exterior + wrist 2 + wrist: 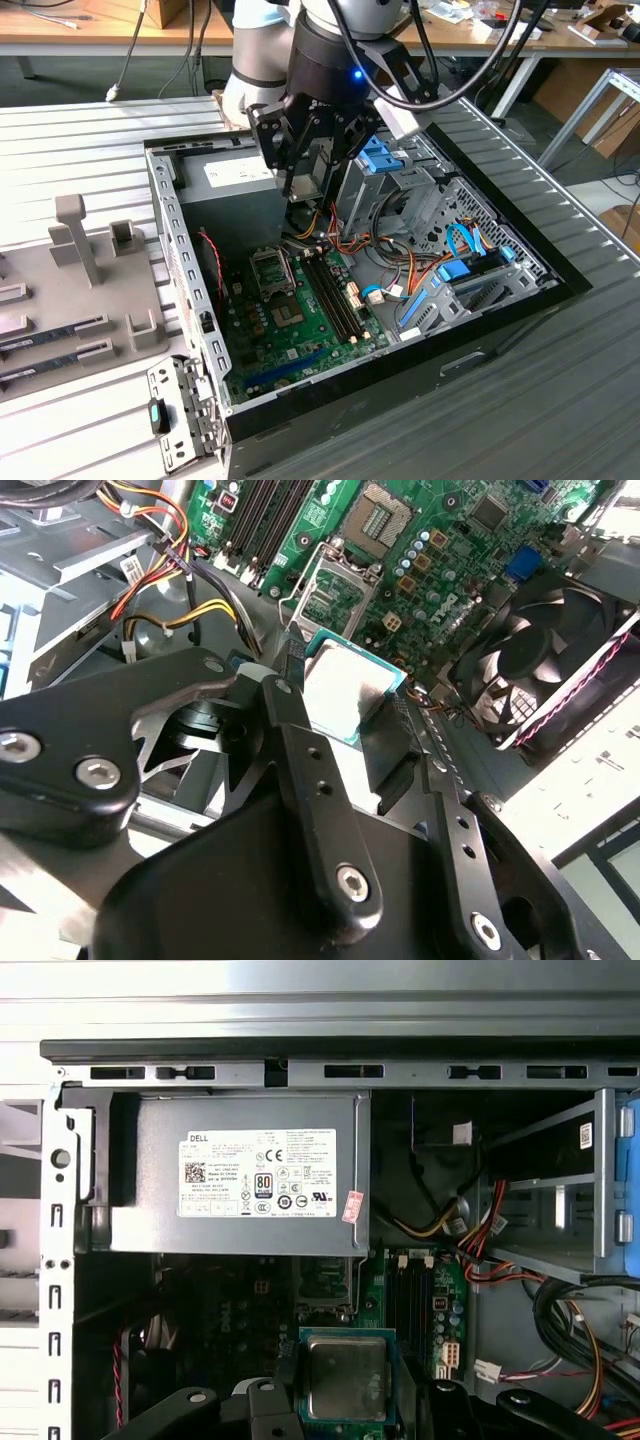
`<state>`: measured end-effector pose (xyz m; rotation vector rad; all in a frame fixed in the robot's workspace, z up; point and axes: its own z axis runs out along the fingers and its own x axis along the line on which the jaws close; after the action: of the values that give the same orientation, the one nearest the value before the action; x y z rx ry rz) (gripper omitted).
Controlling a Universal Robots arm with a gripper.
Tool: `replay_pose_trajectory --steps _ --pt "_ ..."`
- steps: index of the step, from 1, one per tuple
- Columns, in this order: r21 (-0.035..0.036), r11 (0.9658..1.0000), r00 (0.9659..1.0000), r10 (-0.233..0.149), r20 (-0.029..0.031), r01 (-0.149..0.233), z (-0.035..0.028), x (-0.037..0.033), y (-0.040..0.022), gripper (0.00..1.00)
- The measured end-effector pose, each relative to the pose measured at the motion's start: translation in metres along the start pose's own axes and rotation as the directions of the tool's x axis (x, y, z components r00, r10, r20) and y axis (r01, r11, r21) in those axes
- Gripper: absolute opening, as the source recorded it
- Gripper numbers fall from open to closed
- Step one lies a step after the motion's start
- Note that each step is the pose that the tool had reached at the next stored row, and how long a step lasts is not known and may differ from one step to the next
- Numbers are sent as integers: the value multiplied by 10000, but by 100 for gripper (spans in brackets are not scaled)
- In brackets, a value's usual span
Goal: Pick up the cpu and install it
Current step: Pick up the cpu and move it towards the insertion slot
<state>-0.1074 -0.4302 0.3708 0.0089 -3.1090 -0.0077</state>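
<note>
**Gripper clamped on the cpu over the open case**
In the exterior view the gripper (305, 195) hung at upper centre, jaws closed on the cpu (345, 695), which was held flat by opposite edges. The socket (285, 318) lay lower in that frame, near centre, well apart.

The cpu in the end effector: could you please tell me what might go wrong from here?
The cpu is pinched by its edges in the end effector, so it might slip or twist. If it comes down misaligned with the socket, it could seat crooked. The wire bundle near the socket may snag the arm.
</note>
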Motion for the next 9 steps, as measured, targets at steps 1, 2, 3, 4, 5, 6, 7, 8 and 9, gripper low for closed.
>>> replay_pose_trajectory --steps 1,2,3,4,5,6,7,8,9 --pt "0 10000 10000 0 0 0 2 0 -7 47" --pt "0 10000 10000 0 0 0 2 0 -12 47" --pt "1 10000 10000 0 -1 0 3 -1 -16 47" --pt "0 10000 10000 0 0 0 4 -1 -23 47" --pt "0 10000 10000 0 0 0 5 -1 -27 47" --pt "1 10000 10000 0 0 0 5 -1 -32 47" --pt "0 10000 10000 0 0 0 7 -2 -38 47" --pt "0 10000 10000 0 0 0 9 -2 -49 47" --pt "0 10000 10000 0 0 0 11 -2 -57 47"
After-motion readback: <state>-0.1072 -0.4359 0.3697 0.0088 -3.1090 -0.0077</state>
